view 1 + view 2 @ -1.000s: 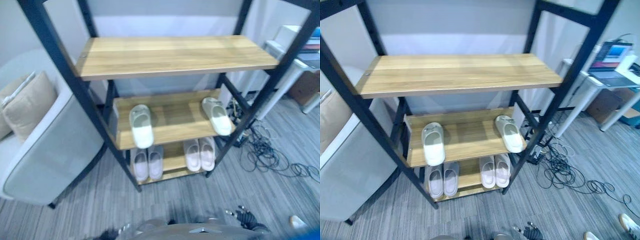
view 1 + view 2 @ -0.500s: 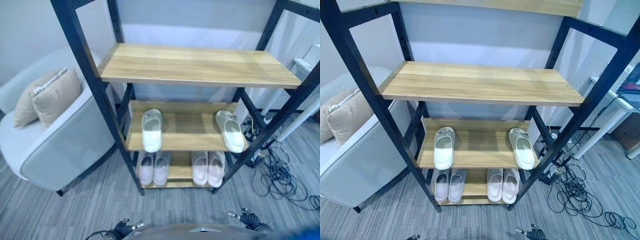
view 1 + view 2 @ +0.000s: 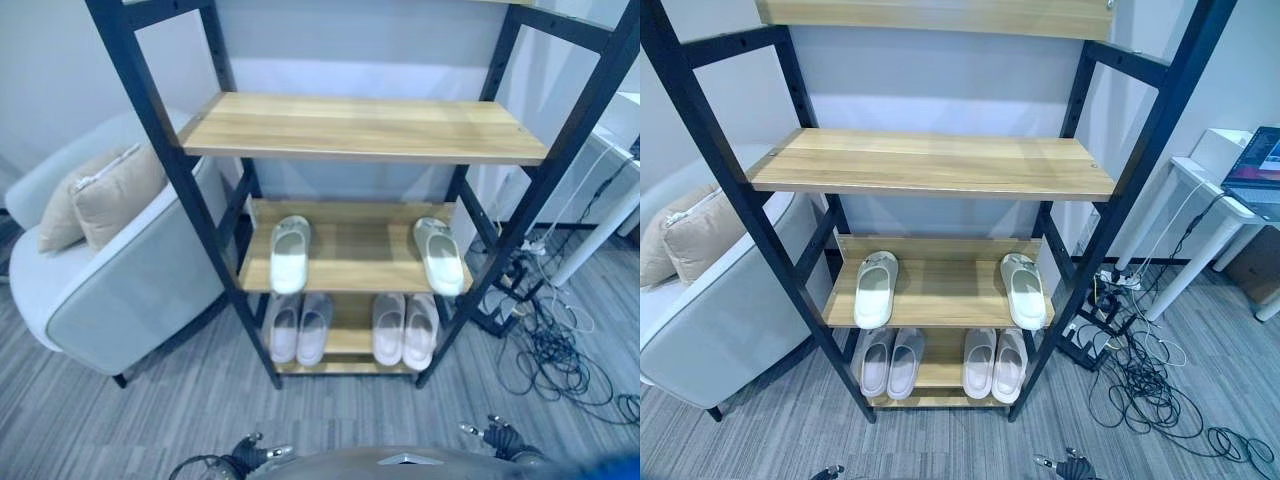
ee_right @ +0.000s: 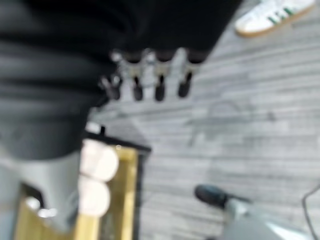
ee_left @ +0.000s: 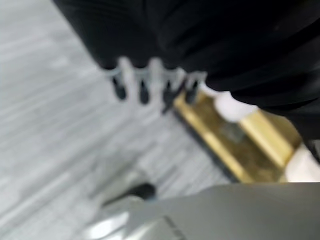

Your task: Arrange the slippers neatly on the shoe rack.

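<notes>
Shoe rack (image 3: 790, 262): a tall black metal frame with light wooden shelves, standing on grey striped floor against a pale wall.
Middle shelf (image 3: 940, 290): two white slippers, well apart. The left slipper (image 3: 876, 288) lies near the shelf's left end and the right slipper (image 3: 1024, 289) near its right end, both with heels towards the front edge.
Bottom shelf (image 3: 941, 374): two pairs of pale slippers. The left pair (image 3: 889, 362) lies side by side, just touching; the right pair (image 3: 994, 363) does the same, with a gap of bare wood between the pairs.
Upper shelf (image 3: 930, 160): bare wood.
Left hand (image 5: 150, 82): hangs low beside the rack, fingers loosely straight and pointing down towards the floor, holding nothing.
Right hand (image 4: 150, 75): hangs above the floor, fingers relaxed and spread, empty.
Armchair (image 3: 110, 290): grey, left of the rack, with a beige cushion (image 3: 105, 190) on its seat.
White desk (image 3: 1210, 215): to the right of the rack, with loose cables (image 3: 1150, 380) on the floor beneath it.
Sneaker (image 4: 267, 15): white with green stripes, on the floor beyond the right hand.
</notes>
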You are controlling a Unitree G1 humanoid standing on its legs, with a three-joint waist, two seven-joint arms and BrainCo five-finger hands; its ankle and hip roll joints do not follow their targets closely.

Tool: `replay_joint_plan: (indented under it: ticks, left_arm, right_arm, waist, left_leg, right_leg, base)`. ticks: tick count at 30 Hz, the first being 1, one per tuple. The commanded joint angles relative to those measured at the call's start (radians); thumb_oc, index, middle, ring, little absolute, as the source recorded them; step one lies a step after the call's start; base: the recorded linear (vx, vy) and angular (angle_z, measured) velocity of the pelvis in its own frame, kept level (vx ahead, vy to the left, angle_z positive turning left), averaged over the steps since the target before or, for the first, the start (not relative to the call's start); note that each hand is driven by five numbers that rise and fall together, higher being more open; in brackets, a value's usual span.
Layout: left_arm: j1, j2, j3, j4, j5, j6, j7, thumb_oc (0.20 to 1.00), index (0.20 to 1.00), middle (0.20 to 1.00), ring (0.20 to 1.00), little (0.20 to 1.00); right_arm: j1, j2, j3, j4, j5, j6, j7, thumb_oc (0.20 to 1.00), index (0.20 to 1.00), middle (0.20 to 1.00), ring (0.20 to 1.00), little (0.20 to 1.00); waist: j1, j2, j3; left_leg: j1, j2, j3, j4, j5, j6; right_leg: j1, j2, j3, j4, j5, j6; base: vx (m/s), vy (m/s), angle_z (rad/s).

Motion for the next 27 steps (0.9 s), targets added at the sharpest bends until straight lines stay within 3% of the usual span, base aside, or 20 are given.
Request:
replay_joint_plan:
  ticks: [1,10,11,19,23,25,27]
  left_arm:
    - [-0.046,-0.027,-0.031,-0.004,0.023,-0.027,0.005,1.0,1.0,1.0,1.0,1.0]
    - [-0.042,-0.044,-0.053,0.022,0.05,-0.023,-0.001,1.0,1.0,1.0,1.0,1.0]
    - [-0.169,-0.04,0.013,0.009,-0.175,-0.031,-0.014,1.0,1.0,1.0,1.0,1.0]
    - [-0.244,-0.025,-0.038,-0.079,-0.175,-0.044,0.015,1.0,1.0,1.0,1.0,1.0]
    - [-0.274,-0.004,-0.066,-0.224,-0.191,-0.05,0.01,1.0,1.0,1.0,1.0,1.0]
    - [-0.29,0.039,-0.078,-0.428,-0.206,-0.054,-0.009,1.0,1.0,1.0,1.0,1.0]
    - [-0.289,0.059,-0.074,-0.504,-0.216,-0.054,-0.021,1.0,1.0,1.0,1.0,1.0]
  right_arm:
    - [-0.013,-0.08,0.021,-0.022,-0.001,-0.028,-0.023,1.0,1.0,1.0,1.0,1.0]
    - [-0.019,-0.085,0.025,0.007,-0.008,-0.025,-0.028,1.0,1.0,1.0,1.0,1.0]
    - [-0.051,-0.077,0.029,0.02,0.058,0.001,0.017,1.0,1.0,1.0,1.0,1.0]
    - [-0.105,-0.118,0.026,-0.014,0.09,-0.014,0.002,1.0,1.0,1.0,1.0,1.0]
    - [-0.123,-0.146,0.017,-0.023,0.094,-0.017,-0.002,1.0,1.0,1.0,1.0,1.0]
    - [-0.127,-0.164,0.004,-0.032,0.095,-0.019,-0.006,1.0,1.0,1.0,1.0,1.0]
    - [-0.124,-0.168,-0.004,-0.035,0.095,-0.018,-0.005,1.0,1.0,1.0,1.0,1.0]
  waist:
    - [0.013,0.023,0.022]
    - [0.007,0.027,0.021]
    - [-0.07,0.06,0.084]
    - [-0.071,0.071,0.126]
    - [-0.068,0.077,0.144]
    - [-0.06,0.084,0.156]
    - [-0.056,0.087,0.16]
  left_leg:
    - [-0.069,0.103,-0.045,0.025,0.011,-0.08]
    - [-0.057,0.11,-0.035,0.014,0.009,-0.084]
    - [-0.119,0.115,0.096,0.009,-0.005,-0.067]
    - [-0.135,0.114,0.105,0.009,-0.005,-0.058]
    - [-0.152,0.113,0.098,0.009,0.0,-0.058]
    - [-0.164,0.111,0.089,0.009,0.005,-0.057]
    - [-0.167,0.11,0.086,0.009,0.007,-0.058]
  right_leg:
    - [0.033,-0.051,0.018,0.069,-0.135,0.064]
    - [0.046,-0.049,0.023,0.056,-0.131,0.06]
    - [-0.047,-0.082,0.028,0.036,-0.092,0.086]
    - [-0.081,-0.08,0.051,0.049,-0.092,0.086]
    - [-0.098,-0.081,0.049,0.054,-0.092,0.086]
    - [-0.108,-0.082,0.045,0.06,-0.093,0.086]
    - [-0.109,-0.082,0.041,0.062,-0.094,0.086]
  base:
    - [0.0,0.0,0.0]
    - [0.0,0.0,0.0]
    - [0.0,0.0,0.0]
    - [0.02,0.007,-0.15]
    - [-0.01,-0.003,-0.01]
    - [0.0,0.0,0.0]
    - [-0.01,-0.014,0.08]
